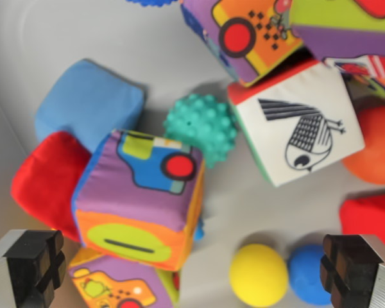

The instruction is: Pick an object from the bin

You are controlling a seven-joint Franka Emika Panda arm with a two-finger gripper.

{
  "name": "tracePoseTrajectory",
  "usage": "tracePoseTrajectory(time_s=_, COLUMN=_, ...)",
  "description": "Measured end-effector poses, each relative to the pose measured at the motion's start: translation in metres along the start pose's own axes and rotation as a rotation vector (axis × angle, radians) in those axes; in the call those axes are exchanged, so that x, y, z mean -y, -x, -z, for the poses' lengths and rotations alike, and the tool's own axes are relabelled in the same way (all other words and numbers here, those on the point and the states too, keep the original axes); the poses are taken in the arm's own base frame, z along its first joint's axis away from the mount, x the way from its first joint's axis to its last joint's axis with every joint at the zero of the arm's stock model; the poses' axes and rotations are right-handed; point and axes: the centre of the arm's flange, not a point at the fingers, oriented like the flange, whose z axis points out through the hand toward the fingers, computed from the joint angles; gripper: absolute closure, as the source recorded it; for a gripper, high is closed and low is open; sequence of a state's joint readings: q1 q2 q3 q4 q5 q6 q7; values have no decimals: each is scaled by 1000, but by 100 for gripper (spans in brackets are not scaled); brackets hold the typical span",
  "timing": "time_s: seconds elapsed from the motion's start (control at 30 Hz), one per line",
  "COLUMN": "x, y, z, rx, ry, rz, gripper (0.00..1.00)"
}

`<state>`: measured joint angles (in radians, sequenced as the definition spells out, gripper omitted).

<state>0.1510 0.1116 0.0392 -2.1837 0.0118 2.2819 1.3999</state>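
Looking straight down from my wrist camera into a pale grey plastic bin [70, 32] full of soft toys. My gripper [192, 273] is spread wide and holds nothing; its two black finger pads [35, 263] sit at the bottom corners of the wrist view, one on each side.

Between the pads, near the view's bottom edge, lie a small smooth yellow ball [258, 274] and, touching it on the wrist view's right, a small blue ball [308, 273] just beside the right-hand pad. Just above the left-hand pad is a purple and orange fabric cube printed with a blue car [141, 199]. A second printed fabric cube [119, 285] peeks out under it at the bottom edge.

Behind the car cube rest a red soft block [45, 183] and a light blue soft block [90, 102]. A teal knobbly rubber ball [202, 125] sits mid-bin, touching the car cube and just beside a white fabric cube bearing a black bird drawing [298, 125]. More patterned cubes [256, 35] crowd the bin's top right corner. An orange ball [375, 147] and a red block [372, 218] lie at the right edge.
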Motion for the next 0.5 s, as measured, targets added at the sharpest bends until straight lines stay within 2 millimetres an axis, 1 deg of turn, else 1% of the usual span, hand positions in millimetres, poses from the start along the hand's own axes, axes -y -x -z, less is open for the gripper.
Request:
tracePoseTrajectory(time_s=0.23, x=-2, y=25, z=-10, rx=-3, ry=-3, rz=-71, gripper=0)
tracePoseTrajectory(time_s=0.5, x=-5, y=58, z=-25, rx=-6, ry=-6, rz=-171, gripper=0)
